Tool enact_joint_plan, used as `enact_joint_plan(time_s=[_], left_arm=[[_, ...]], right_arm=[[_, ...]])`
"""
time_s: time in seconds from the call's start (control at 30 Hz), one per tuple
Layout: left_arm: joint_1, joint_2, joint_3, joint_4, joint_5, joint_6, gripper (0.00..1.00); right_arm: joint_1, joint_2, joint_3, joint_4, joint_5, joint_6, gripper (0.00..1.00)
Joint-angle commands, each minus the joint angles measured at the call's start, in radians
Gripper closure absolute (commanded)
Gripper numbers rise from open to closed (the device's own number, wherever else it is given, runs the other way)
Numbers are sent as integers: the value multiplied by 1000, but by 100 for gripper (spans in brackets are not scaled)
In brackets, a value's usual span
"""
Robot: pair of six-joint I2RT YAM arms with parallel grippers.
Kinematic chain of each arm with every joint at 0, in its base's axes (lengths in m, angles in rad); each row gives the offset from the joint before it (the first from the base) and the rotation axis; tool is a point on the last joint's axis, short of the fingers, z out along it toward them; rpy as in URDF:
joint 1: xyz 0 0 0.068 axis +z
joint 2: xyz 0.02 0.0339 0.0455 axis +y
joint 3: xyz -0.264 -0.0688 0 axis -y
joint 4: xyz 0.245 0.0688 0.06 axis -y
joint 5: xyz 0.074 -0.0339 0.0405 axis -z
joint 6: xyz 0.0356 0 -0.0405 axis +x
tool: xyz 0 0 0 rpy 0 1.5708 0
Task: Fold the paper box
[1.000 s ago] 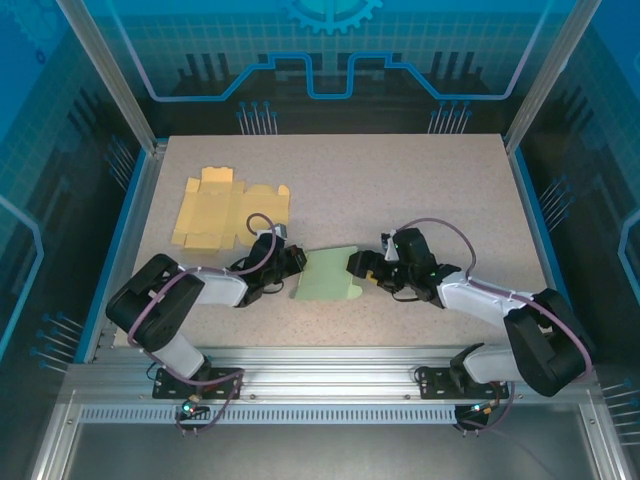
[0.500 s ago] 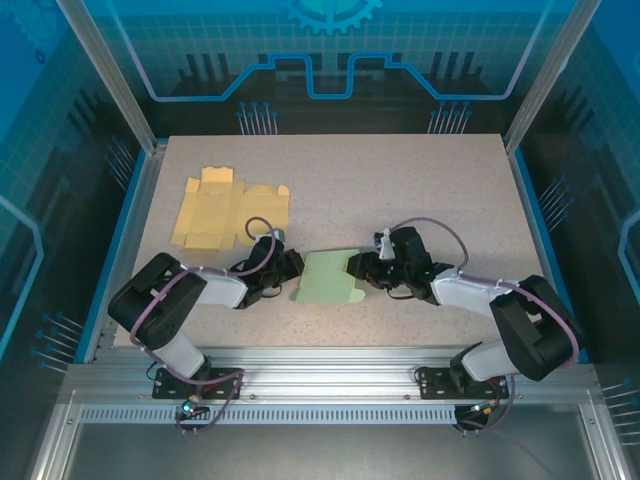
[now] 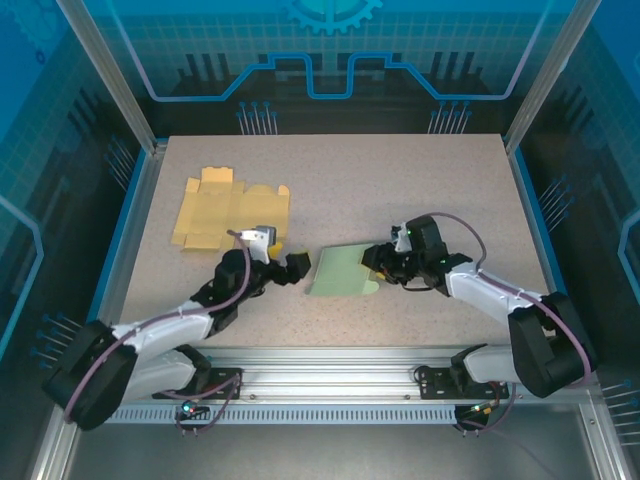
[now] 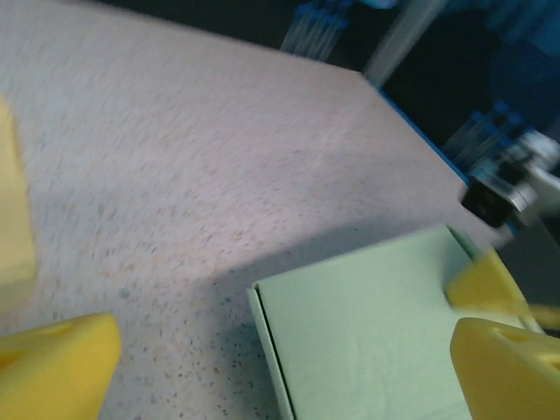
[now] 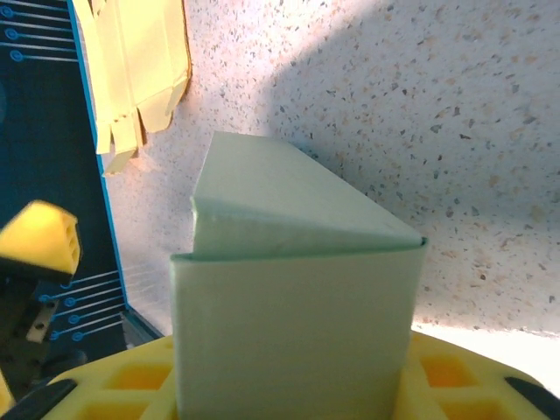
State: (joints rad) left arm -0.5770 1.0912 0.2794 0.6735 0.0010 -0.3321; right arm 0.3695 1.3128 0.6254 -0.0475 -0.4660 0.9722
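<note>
While the green paper box (image 3: 340, 272) is kept near the middle of the table (image 3: 420, 180), its right edge is clamped between the partly closed fingers of the right gripper (image 3: 378, 262). From the right wrist camera, a folded green wall is seen pinched between the yellow pads (image 5: 437, 381). The left gripper (image 3: 292, 268) is held wide open just beside the box's left edge, apart from it, with nothing gripped. A flat yellow box blank (image 3: 228, 208) is laid at the table's far left.

Speckled table (image 3: 420, 170), blue glass walls (image 3: 400, 55)
</note>
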Motion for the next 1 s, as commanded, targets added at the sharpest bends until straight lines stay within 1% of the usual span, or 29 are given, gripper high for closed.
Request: enact_joint_plan(time_s=[0.0, 0.07, 0.1, 0.13, 0.2, 0.3, 0.33, 0.4, 0.47, 0.57, 0.6, 0.67, 0.8, 0.87, 0.9, 0.97], left_arm=[[-79, -86, -109, 204, 101, 373, 1], [-158, -134, -141, 218, 120, 545, 1], [-206, -153, -143, 186, 116, 640, 1], [-239, -164, -138, 146, 102, 708, 1], [-298, -162, -115, 69, 41, 795, 1], [-355, -97, -103, 93, -55, 876, 1], [-370, -63, -94, 97, -77, 905, 1], [-405, 16, -54, 91, -158, 968, 1], [-427, 100, -19, 126, -253, 1013, 1], [-438, 210, -3, 305, -391, 1055, 1], [-439, 236, -2, 367, -418, 1063, 1], [-440, 271, 11, 419, -446, 1075, 1], [-442, 314, 58, 366, -479, 1102, 1], [-444, 331, 67, 365, -497, 1113, 2], [-447, 338, 71, 364, -506, 1121, 5], [-454, 344, 79, 352, -512, 1136, 14]], right_arm=[[-41, -14, 62, -130, -114, -3, 63], [-56, -3, 85, -164, -154, -1, 64], [-63, 2, 99, -181, -174, 3, 64], [-67, 8, 109, -193, -193, 3, 64], [-70, 18, 135, -226, -223, 8, 65], [-70, 17, 168, -282, -238, 1, 65], [-71, 14, 178, -302, -238, -6, 65], [-70, 3, 192, -331, -241, -13, 65], [-70, -4, 197, -349, -242, -14, 65], [-70, -10, 197, -366, -247, -19, 65], [-71, -11, 193, -368, -246, -19, 65], [-71, -12, 187, -368, -249, -17, 65], [-72, -5, 184, -368, -263, -15, 64], [-72, -3, 186, -373, -263, -20, 64], [-72, 1, 190, -380, -263, -26, 64], [-75, 6, 195, -393, -260, -36, 63]])
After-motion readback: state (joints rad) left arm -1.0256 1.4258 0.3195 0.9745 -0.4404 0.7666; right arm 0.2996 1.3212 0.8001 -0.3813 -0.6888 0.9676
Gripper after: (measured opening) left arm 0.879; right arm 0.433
